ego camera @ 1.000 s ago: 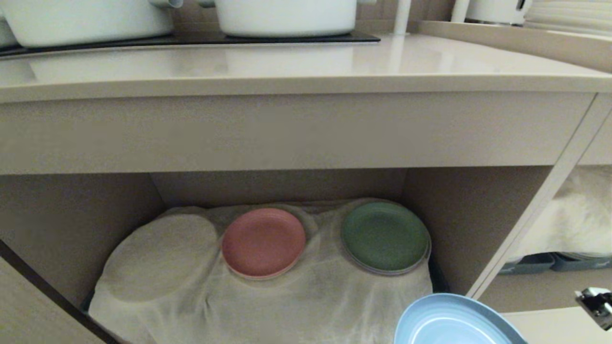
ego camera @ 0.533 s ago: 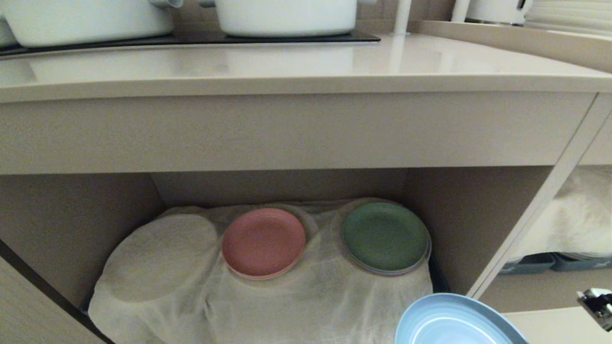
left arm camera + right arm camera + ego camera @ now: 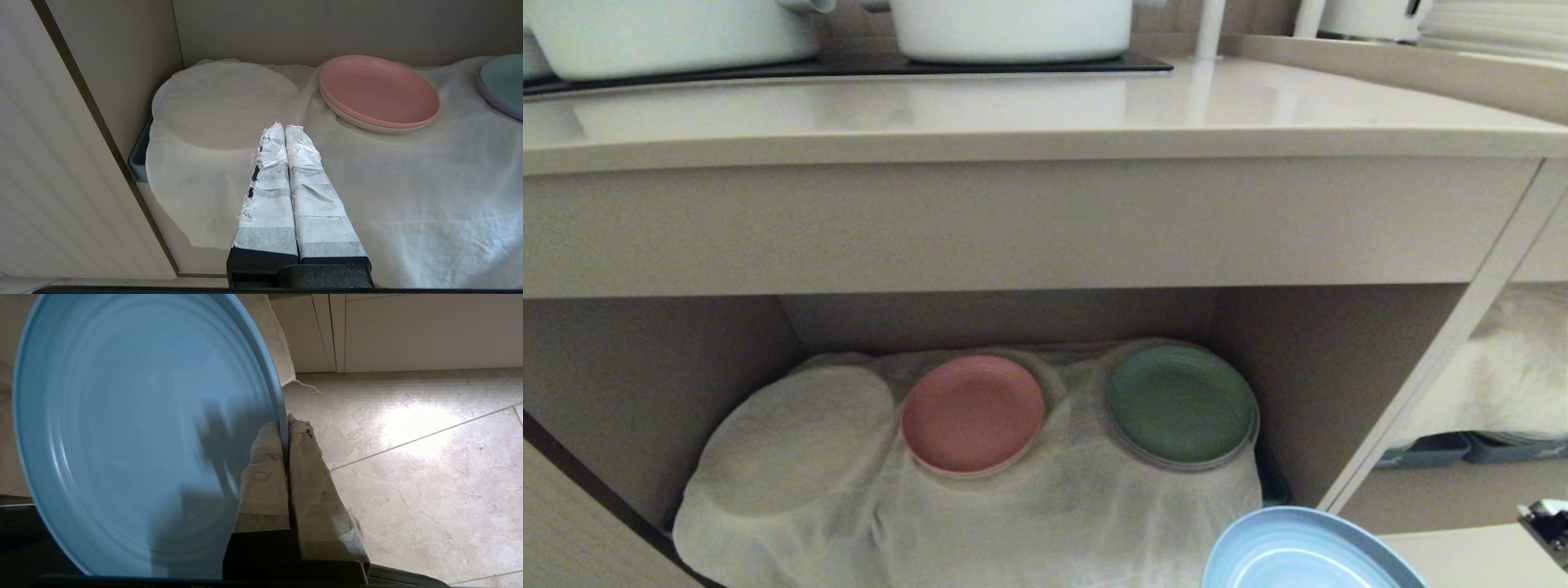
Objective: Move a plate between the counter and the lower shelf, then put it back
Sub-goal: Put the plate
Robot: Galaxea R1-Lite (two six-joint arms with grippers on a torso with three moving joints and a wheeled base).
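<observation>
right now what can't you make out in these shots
- Plate: head view, bottom edge cuts off its near half and the right gripper pinching its rim.
- Round shape under the cloth on the lower shelf: cloth hides what it is in head and left wrist views.
- Green plate: something lies under it; only an edge shows.
- Pots on the counter: head view, top edge crops them.
</observation>
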